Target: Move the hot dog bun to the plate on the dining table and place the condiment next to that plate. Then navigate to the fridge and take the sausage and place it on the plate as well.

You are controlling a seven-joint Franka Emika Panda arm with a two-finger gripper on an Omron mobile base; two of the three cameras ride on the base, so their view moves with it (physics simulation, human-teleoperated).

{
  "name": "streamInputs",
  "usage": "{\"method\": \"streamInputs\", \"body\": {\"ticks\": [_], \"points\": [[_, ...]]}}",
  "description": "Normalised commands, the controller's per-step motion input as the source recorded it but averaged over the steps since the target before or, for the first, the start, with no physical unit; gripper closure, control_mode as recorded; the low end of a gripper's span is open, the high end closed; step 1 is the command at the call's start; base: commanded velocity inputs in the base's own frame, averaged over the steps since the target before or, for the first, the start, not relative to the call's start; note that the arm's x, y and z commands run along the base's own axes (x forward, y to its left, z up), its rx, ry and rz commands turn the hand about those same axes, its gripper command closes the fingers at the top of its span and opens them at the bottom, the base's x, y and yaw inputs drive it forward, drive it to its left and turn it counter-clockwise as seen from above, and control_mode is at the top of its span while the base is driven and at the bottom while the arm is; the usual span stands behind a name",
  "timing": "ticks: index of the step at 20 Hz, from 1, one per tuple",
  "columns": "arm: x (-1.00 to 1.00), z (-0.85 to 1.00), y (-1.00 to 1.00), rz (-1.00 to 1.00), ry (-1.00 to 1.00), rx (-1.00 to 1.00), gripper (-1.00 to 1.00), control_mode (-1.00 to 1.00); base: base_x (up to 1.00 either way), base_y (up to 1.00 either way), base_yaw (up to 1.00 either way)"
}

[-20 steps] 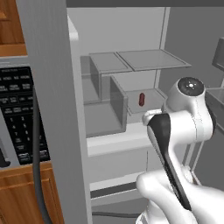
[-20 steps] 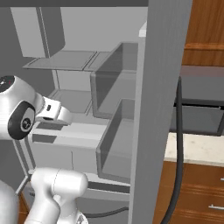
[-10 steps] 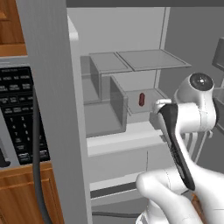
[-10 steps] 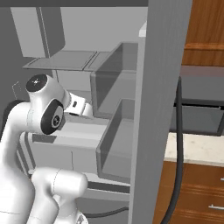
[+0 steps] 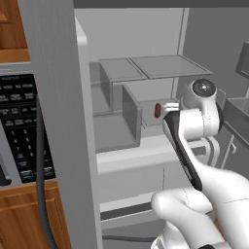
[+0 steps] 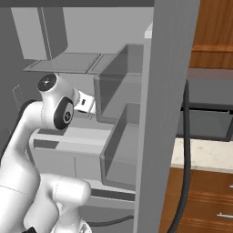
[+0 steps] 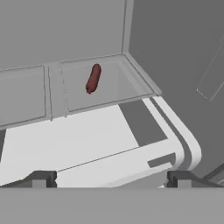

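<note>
Reaching into the open fridge (image 5: 131,78), I have the tool (image 7: 111,178) spread wide with nothing between its dark tips, which show low in the hand view on either side of the white shelf lip. Nearest me is that pale shelf front (image 7: 100,148), smooth and matte, with a rounded white edge curving off to one side; I judge it a flat, hard surface that gives no cushion if I come down too steeply. Beyond it sits a flat, see-through grey shelf with thin frame lines, and on it lies the sausage (image 7: 92,78), well apart from the tips, resting near the back wall and clear of the frame lines. From the left base view the sausage (image 5: 157,110) is just ahead of the arm's wrist, to the right of the translucent grey bin. It is a short, dark red cylinder with rounded ends, smooth-skinned and, I expect, slippery and prone to rolling. For this step I would advance over the shelf lip, turn the jaws across its short width, straddle its middle, and close gently so it does not squirt out. Farther back are plain grey fridge walls.
</note>
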Motion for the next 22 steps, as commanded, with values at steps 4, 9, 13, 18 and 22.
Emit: {"method": "streamInputs", "body": {"ticks": [4,9,13,18,22], "points": [[0.61,-0.06,0.00,-0.04,0.00,0.00,-1.00,-1.00,0.00,0.00,0.00],[0.50,-0.21,0.00,-0.01,0.00,0.00,-1.00,-1.00,0.00,0.00,0.00],[0.41,-0.27,-0.02,0.00,0.00,0.00,-1.00,-1.00,0.00,0.00,0.00],[0.28,-0.30,-0.07,0.00,-0.05,-0.02,-1.00,-1.00,0.00,0.00,0.00],[0.33,-0.24,-0.04,0.00,-0.07,-0.03,-1.00,-1.00,0.00,0.00,0.00]]}}
